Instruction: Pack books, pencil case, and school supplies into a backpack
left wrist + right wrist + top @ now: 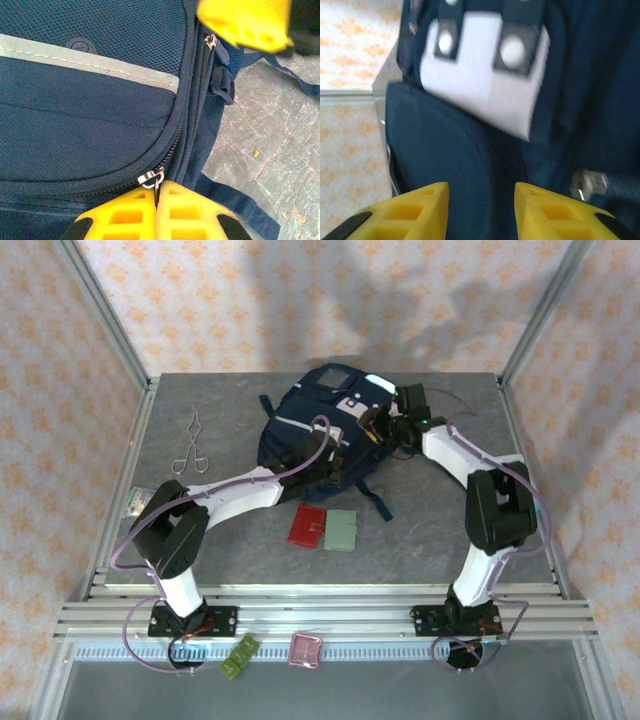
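Backpack: navy, lying flat at the middle-far part of the grey table, pale stripe side up.

Zipper pull: on the curved front-pocket zip, at the pack's near edge.

Left gripper: yellow fingers pressed together, the pull's metal ring pinched between the tips. From above, the left gripper sits at the near side of the pack. Left arm: elbow folded high over its base, white forearm running forward and right, wrist low.

Right gripper: fingers apart, bare navy fabric showing in the gap, nothing clamped. White patch with dark snaps lies just ahead of it. From above it sits at the pack's far right corner. Right arm: elbow bent above its base, forearm angled forward and left.

Red square case and pale green case: side by side, touching, on the table just near of the pack.

Metal tongs: left of the pack, well apart.
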Tool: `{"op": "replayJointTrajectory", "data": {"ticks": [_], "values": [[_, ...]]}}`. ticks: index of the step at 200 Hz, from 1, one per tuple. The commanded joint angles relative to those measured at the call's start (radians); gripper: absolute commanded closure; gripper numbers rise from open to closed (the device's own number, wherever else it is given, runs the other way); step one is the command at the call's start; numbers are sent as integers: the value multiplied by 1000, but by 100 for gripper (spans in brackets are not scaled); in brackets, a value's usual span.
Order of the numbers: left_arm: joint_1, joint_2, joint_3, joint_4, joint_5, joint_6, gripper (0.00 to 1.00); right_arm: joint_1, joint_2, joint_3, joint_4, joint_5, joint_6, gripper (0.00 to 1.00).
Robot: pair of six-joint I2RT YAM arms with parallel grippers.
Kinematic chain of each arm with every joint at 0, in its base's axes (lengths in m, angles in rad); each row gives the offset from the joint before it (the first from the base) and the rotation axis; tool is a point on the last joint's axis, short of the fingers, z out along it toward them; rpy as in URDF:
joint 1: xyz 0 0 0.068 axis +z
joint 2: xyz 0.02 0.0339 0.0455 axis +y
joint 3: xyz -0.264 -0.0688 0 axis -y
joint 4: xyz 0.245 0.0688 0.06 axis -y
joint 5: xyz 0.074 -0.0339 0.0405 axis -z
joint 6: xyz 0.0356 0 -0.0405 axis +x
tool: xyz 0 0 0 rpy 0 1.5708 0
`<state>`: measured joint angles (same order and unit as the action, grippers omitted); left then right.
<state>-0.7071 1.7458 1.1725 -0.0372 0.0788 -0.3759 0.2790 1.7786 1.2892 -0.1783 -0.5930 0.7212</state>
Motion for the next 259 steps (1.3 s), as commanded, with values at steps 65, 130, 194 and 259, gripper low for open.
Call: {"op": "replayJointTrajectory", "data": {"ticks": [65, 130, 194, 259], "values": [[-12, 4, 45, -27, 16, 14, 100, 83, -91, -144, 91, -121, 60, 62], [-28, 11, 45, -33, -13, 22, 100, 125, -13, -100, 110, -122, 73, 80], [25, -21, -28, -95, -167, 54, 100, 85, -44, -139, 128, -90, 80, 100], [215, -99, -139, -78, -208, 51, 100, 58, -104, -206, 163, -94, 77, 100]]}}
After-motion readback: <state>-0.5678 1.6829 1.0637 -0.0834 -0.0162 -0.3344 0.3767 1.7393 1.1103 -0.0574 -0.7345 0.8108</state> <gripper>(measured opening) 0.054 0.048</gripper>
